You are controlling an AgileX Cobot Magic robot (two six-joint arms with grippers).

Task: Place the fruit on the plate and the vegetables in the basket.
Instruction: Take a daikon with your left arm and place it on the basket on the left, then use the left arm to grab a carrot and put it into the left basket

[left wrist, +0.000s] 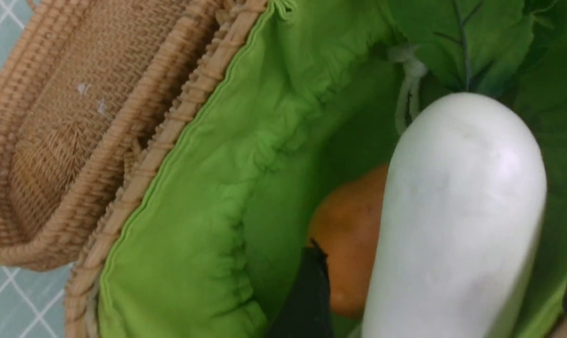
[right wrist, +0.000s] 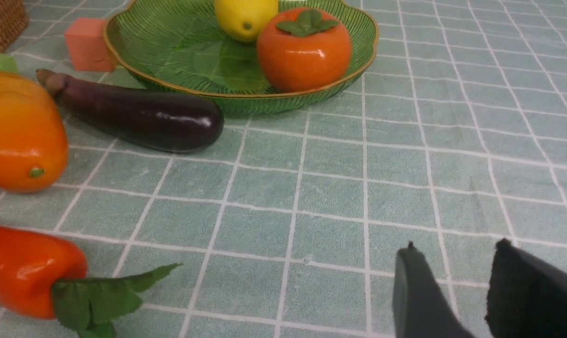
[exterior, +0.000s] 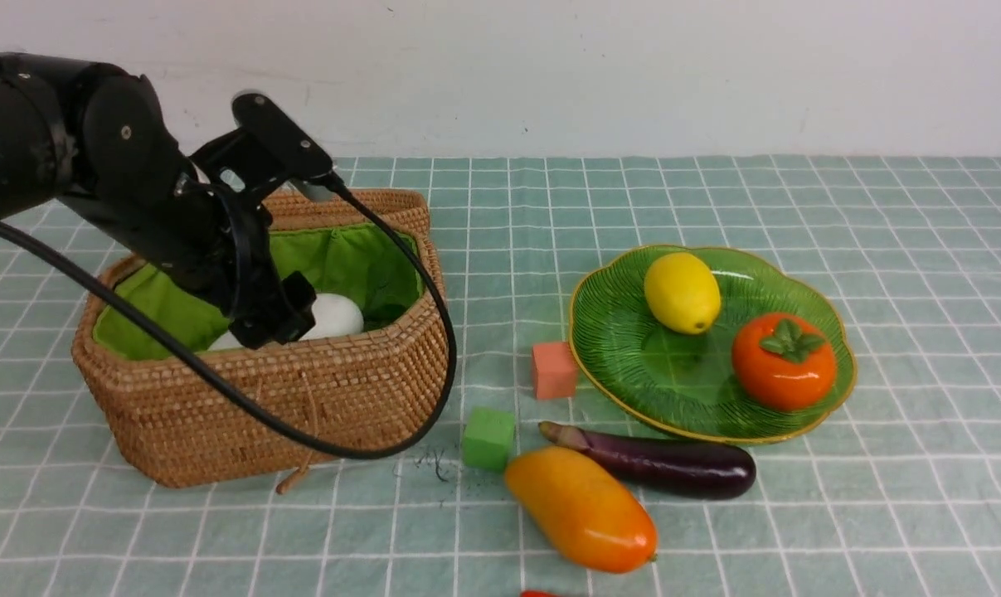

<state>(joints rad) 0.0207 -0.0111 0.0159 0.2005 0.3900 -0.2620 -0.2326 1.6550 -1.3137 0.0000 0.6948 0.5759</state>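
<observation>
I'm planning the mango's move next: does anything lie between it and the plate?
Yes. The eggplant lies lengthwise on the cloth between the mango and the near rim of the plate, close to both. It is low, so lifting the mango over it should probably clear it; sliding it straight across would not.

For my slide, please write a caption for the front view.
Left claw at the radish in the basket; lemon and persimmon on the plate; mango and eggplant on the table.
</observation>
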